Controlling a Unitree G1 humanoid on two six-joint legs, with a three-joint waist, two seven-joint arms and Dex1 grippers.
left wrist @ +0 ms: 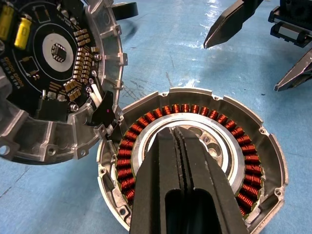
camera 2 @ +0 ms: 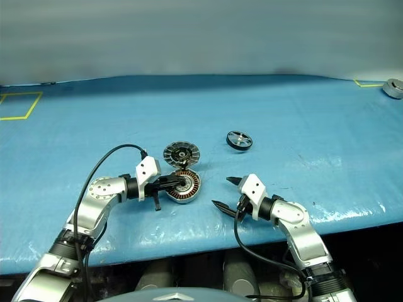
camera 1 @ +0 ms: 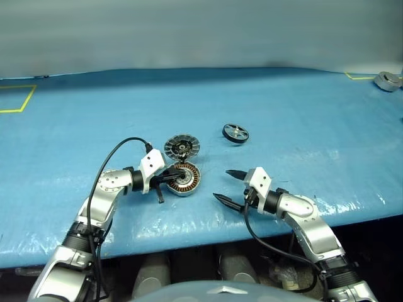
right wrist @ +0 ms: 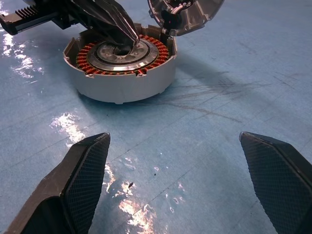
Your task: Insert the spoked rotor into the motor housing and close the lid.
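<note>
I count one motor housing on the table, its centre partly hidden by my left end effector, pressed together; one hinged-open lid; one spoked rotor well apart; right end effector spread, empty.

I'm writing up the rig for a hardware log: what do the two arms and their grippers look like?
Both arms have silver-grey metal links with black joint rings. Each wrist carries a white block with a looping black cable. The left gripper and the right gripper each have two black, pointed fingers; the right wrist view shows a fine cross-hatched texture on the right fingers' inner pads.
</note>
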